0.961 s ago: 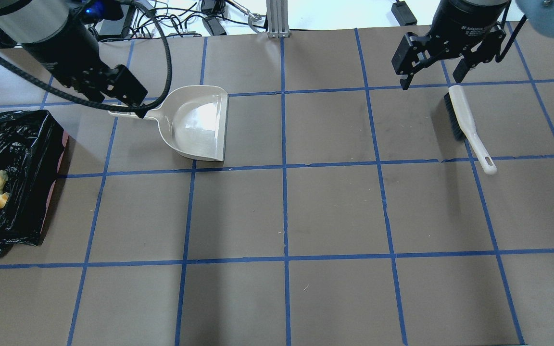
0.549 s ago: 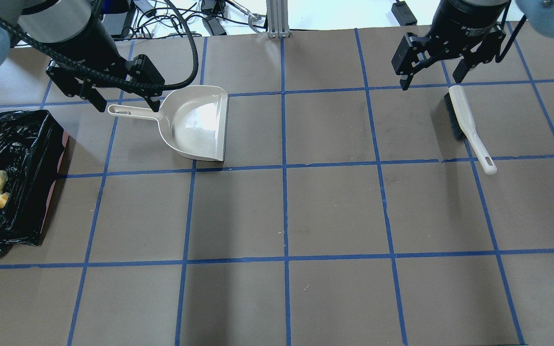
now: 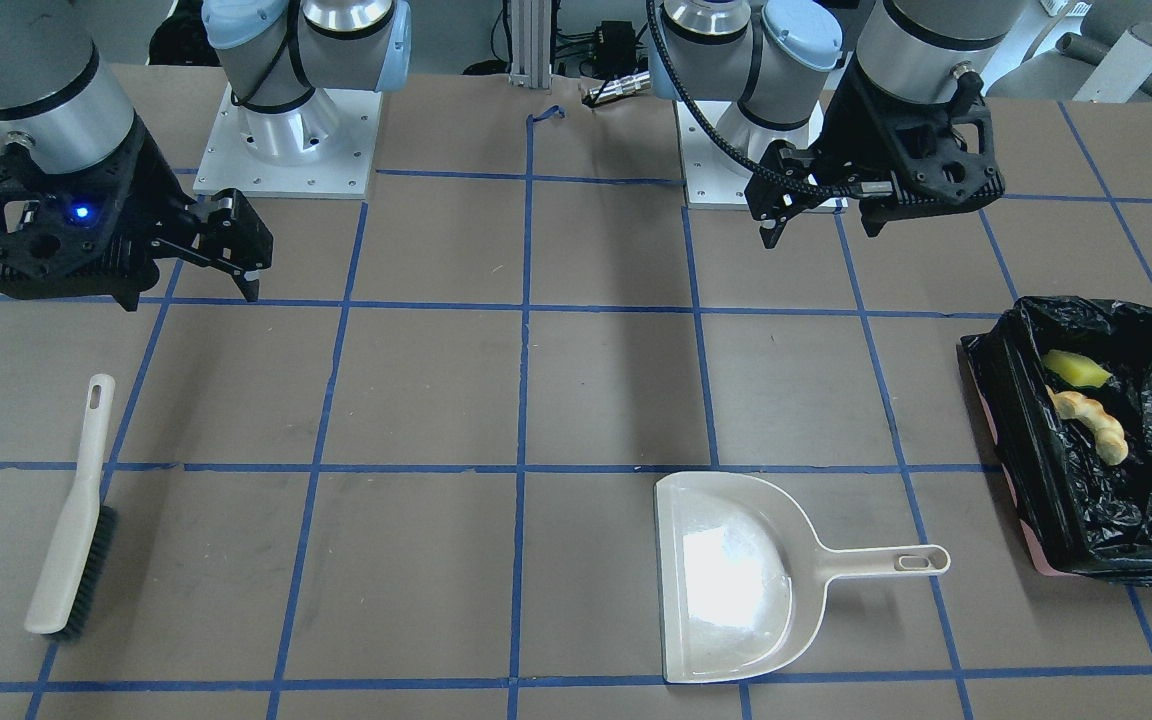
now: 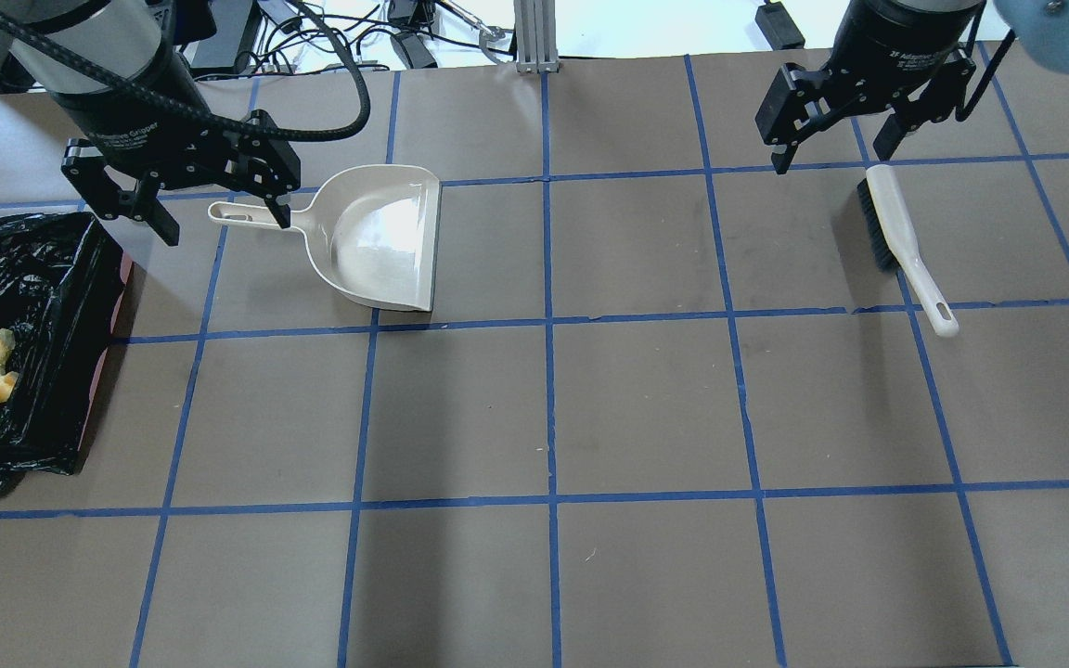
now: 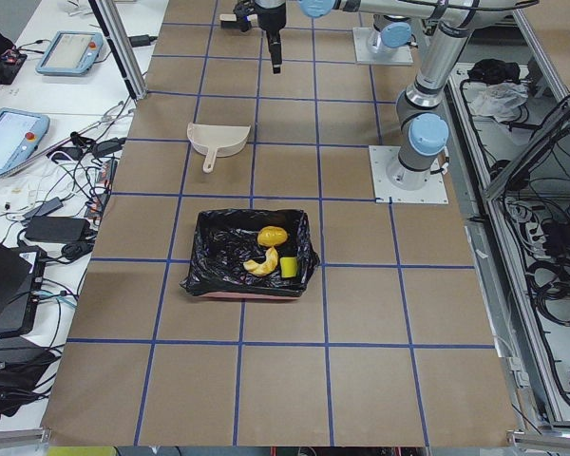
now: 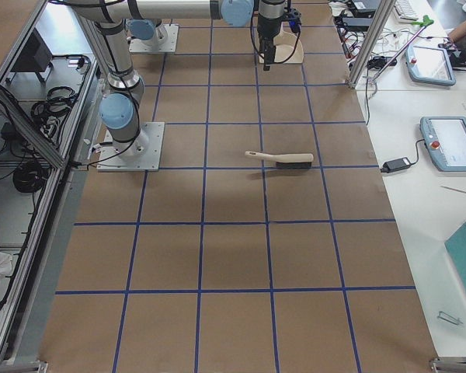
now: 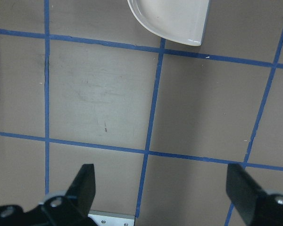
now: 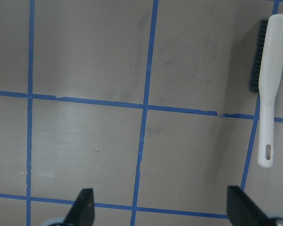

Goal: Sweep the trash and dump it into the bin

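Nearest the robot the brown paper surface (image 4: 646, 408), squared off with blue tape, lies bare across its full width, with open squares on to the middle. Farther out toward the left end stands the bin (image 3: 1011, 420), its black bag draped over the rim. The trash (image 3: 1091, 420) is inside it: a pale curved piece beside a yellow-green wedge, and the left side view shows a yellowish lump with them. A strip of bare surface separates the bin from the dustpan (image 3: 726, 580). It lies flat farther out, its handle pointing left at the bin and its straight lip facing right onto the open middle. Well apart at the right lies the brush (image 3: 71, 540), bristles facing left, handle end toward the robot. The left gripper (image 3: 821, 230) hangs raised above the surface on the near side of the dustpan, fingers apart and holding nothing. The right gripper (image 4: 833, 160) hangs raised by the brush, fingers likewise spread and touching nothing.
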`<act>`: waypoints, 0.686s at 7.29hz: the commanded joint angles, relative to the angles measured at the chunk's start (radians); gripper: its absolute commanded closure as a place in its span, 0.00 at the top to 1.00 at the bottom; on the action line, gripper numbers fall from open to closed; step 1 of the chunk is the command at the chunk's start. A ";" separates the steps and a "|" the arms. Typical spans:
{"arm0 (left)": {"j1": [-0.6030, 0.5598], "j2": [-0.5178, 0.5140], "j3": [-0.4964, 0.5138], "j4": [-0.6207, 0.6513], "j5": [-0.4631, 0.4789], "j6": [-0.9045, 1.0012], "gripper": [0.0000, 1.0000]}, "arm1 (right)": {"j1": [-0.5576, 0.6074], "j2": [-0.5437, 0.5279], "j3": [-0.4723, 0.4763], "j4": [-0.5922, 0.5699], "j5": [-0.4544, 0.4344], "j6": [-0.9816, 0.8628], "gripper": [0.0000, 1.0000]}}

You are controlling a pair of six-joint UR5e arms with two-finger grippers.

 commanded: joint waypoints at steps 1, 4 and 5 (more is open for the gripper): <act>0.001 -0.013 -0.004 0.047 -0.002 0.000 1.00 | -0.001 0.000 0.000 -0.003 0.001 0.001 1.00; -0.009 -0.005 -0.022 0.062 -0.002 0.006 1.00 | -0.001 0.000 0.000 -0.007 0.009 0.001 1.00; -0.009 -0.005 -0.036 0.064 -0.002 0.014 1.00 | -0.001 0.000 0.000 -0.007 0.009 0.001 1.00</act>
